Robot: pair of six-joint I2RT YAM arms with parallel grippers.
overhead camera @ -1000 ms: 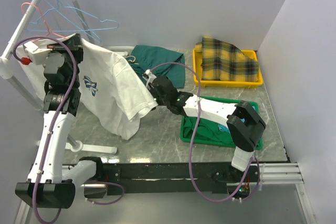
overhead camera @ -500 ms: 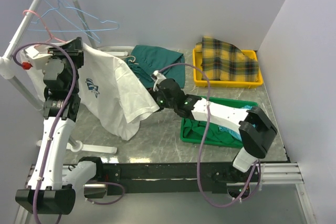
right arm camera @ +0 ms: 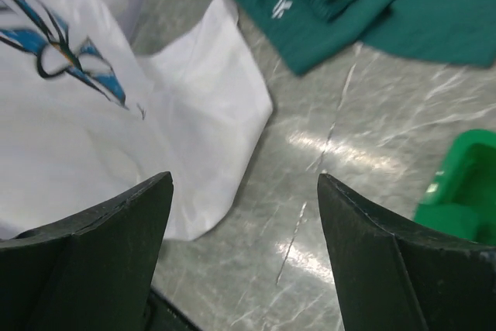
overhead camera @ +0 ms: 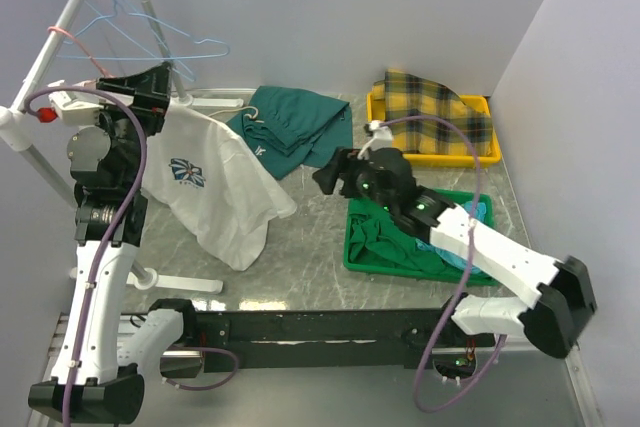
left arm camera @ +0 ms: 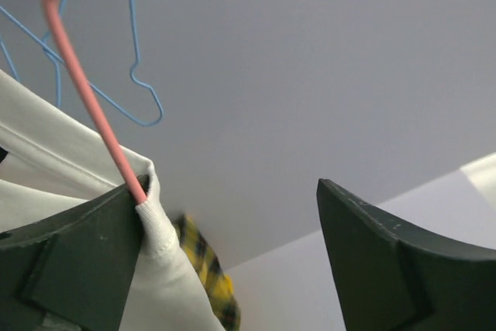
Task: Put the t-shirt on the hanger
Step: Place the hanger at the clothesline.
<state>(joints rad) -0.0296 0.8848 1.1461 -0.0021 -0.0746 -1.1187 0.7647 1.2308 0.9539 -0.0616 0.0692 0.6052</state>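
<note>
Up at the far left, the left gripper [left arm camera: 232, 191] has its jaws spread wide and clamps nothing. The hanger [left arm camera: 93, 106] runs as a pink wire up past the inner face of one finger, with the ribbed collar of the t-shirt [left arm camera: 159, 226] bunched right at the wire's foot. The right gripper [right arm camera: 244, 184] is likewise released and empty, hovering over bare surface [overhead camera: 320, 237] between the shirt's loose hem and the dark green garment [overhead camera: 295, 122].

From the collar the t-shirt [overhead camera: 225, 187] drapes down and to the right, flower print showing, its lower edge lying on the surface beside the rack [overhead camera: 40, 57]. The blue hangers [overhead camera: 190, 47] hang behind it.

The threading looks far from done, since only the lower end of one arm of the hanger is at the collar. I cannot tell whether the hook is over the rail, and that also remains to settle.
</note>
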